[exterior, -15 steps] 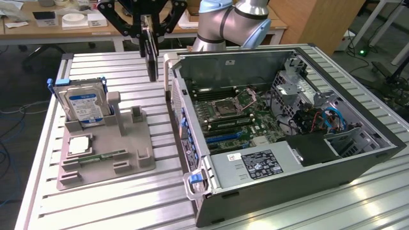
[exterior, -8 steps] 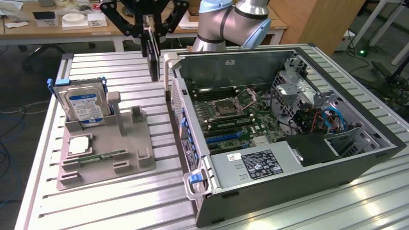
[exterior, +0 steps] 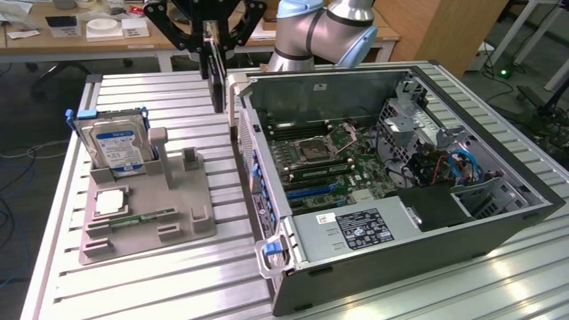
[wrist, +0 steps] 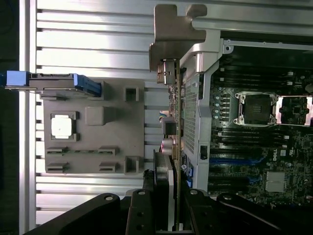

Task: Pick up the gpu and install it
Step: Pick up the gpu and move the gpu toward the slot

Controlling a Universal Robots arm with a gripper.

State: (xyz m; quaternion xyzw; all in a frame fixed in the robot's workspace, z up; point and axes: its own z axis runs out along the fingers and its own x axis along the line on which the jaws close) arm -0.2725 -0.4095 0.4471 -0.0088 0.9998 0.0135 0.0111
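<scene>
The gpu is a thin dark card that hangs upright on its edge in the air, above the aluminium table between the grey holder and the open computer case. My gripper is shut on its upper end. In the wrist view the gpu shows edge-on, running away from my gripper to its silvery metal bracket. It hangs just outside the case wall, beside the motherboard.
A grey holder on the exterior view's left carries a hard drive standing upright, a processor and a narrow memory stick. The case lies open with its power supply at the front. Desks stand behind the table.
</scene>
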